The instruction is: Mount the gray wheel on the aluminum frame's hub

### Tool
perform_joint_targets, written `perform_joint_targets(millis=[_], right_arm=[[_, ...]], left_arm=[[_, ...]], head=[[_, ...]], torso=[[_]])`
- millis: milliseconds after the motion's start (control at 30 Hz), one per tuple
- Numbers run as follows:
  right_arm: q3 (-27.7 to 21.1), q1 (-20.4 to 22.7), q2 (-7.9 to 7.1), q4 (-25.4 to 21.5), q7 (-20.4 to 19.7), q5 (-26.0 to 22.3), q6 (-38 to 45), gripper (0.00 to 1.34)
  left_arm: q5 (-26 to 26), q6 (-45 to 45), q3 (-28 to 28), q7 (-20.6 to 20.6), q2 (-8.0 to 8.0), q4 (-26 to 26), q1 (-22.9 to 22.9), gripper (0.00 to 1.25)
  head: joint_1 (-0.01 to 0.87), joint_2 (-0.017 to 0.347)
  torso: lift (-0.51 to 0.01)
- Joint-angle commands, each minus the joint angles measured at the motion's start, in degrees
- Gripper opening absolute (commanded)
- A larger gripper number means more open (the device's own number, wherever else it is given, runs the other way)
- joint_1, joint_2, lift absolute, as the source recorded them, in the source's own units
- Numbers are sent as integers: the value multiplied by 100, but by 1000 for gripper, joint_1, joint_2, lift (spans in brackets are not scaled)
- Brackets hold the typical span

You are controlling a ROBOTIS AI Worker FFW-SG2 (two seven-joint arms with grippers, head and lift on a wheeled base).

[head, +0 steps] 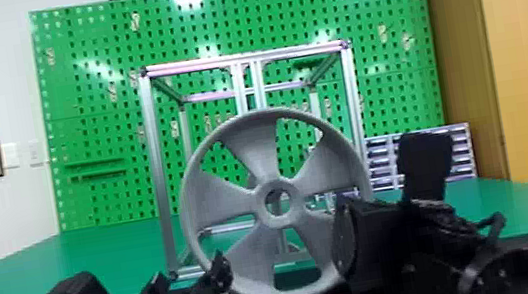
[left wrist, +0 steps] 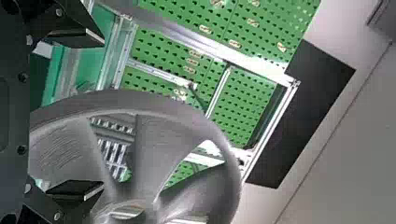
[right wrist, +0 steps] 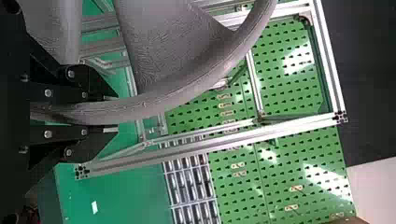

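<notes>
Pinching gray wheel (head: 255, 148) by its rim (right wrist: 196, 81) betw. the 2 fingers of R jaws (right wrist: 116, 115); holding it upright, all 5 spokes toward head cam, spanning the space betw. R jaws and L jaws (left wrist: 103, 114). Spread wide at L jaws, w/ rim running betw. the 2 fingers, unclamped; can't tell if touching. Facing alum. frame (head: 158, 176), set on the counter (head: 103, 255) beyond both jaws. Prob. at the alignment step, approx. pre-seating. Can't make out the hub, so can't judge fit w/ center ring (head: 296, 199). Next, prob. need to steady rim w/ L jaws, square center ring to hub, then push straight in, away from both jaws. Shouldn't release R jaws pre-seating: might tip or drop.
</notes>
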Motion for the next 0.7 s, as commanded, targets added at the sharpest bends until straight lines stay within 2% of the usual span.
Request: perform_joint_targets(millis=[0,267,433,667], right_arm=[[11,34,5,1,0,3,-19,241],[64,61,5,1,0,-14,-54,241],[99,69,5,1,0,-23,-80,241],[126,105,5,1,0,-41,-133,241]], left_arm=[[37,-139,125,-2,-102,188,-88,1040],[134,-376,28,-2,-181,513,-316,1026],[152,-526,-130,-2,-286,732,-474,1012],[-15,-596,-130,7,-418,996,-650,894]], head=[[-5,6],[-5,6],[-5,6],[-5,6]], torso=[[-499],[-499],[-499],[-499]])
